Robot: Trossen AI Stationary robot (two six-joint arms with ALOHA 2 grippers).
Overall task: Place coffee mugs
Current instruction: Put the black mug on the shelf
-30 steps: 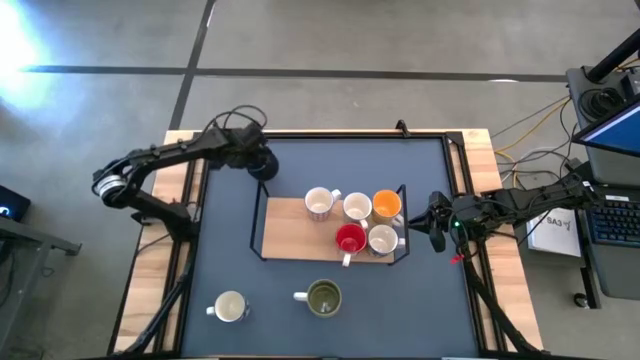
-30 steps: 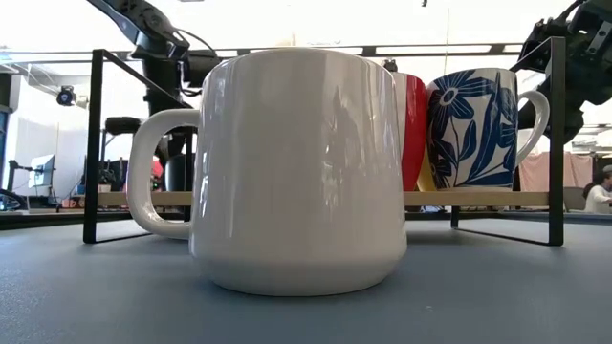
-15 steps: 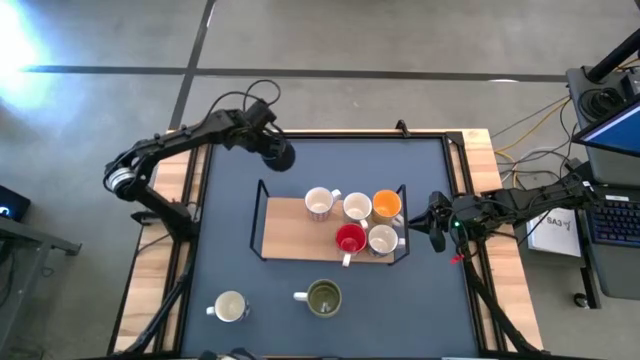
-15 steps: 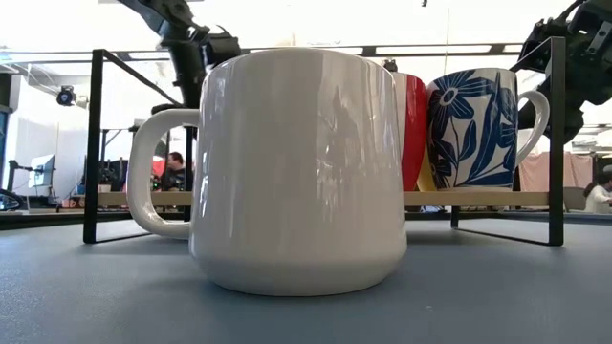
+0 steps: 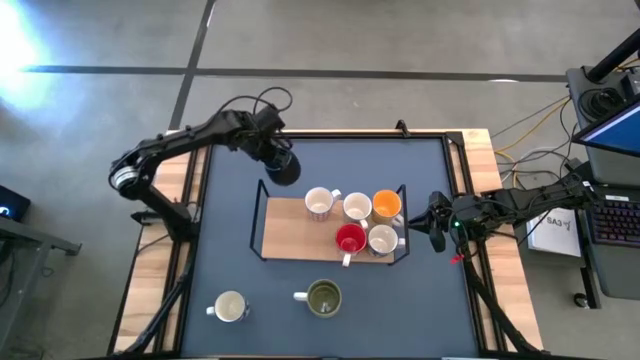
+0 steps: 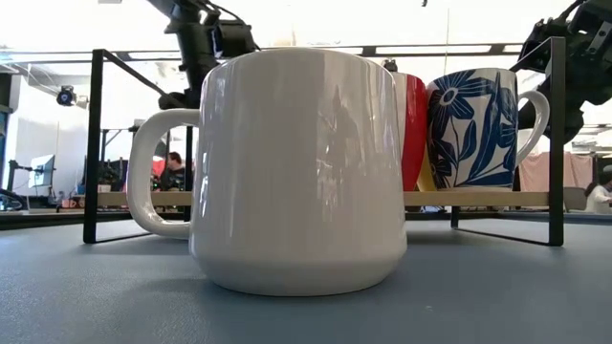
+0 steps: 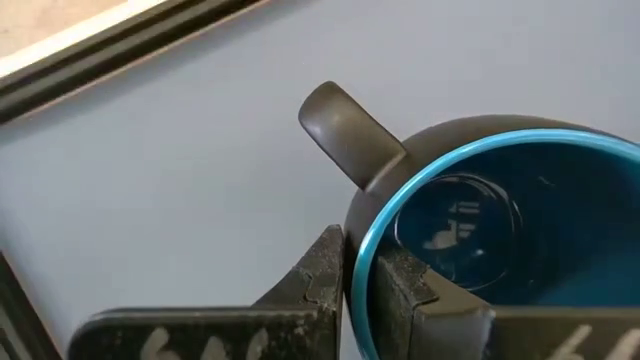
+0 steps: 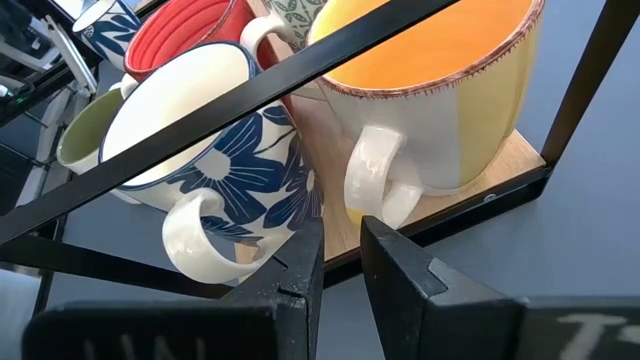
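High view: dark table (image 5: 230,210), upper-centre of frame shows the left gripper (image 5: 283,166) w/ a dark blue mug (image 5: 284,170), just off the upper-left corner of the black-framed wooden rack (image 5: 290,232). On the rack, centre-right of frame: white mug (image 5: 319,203), another white mug (image 5: 357,208), orange mug (image 5: 387,205), red mug (image 5: 350,239), white mug w/ blue flowers (image 5: 382,239). Lower frame, off the rack: cream mug (image 5: 229,306) at lower left, olive green mug (image 5: 323,297) lower centre. Right gripper (image 5: 437,222) sits at right of frame, just beside the rack's right end.

Low view: big white mug (image 6: 287,172) fills the centre, resting on the table. Behind it the rack frame (image 6: 95,143); red mug (image 6: 413,129) and flower mug (image 6: 473,129) at right. Left arm (image 6: 201,38) comes in at top left.

Left wrist view: fingers (image 7: 315,285) clamped on the blue mug's rim (image 7: 500,240), one finger outside, one inside; handle (image 7: 350,135) points to upper left of frame.

Right wrist view: fingers (image 8: 300,270) slightly apart, holding nothing, near the flower mug (image 8: 200,170) and orange mug (image 8: 440,90); red mug (image 8: 180,40) at upper left.
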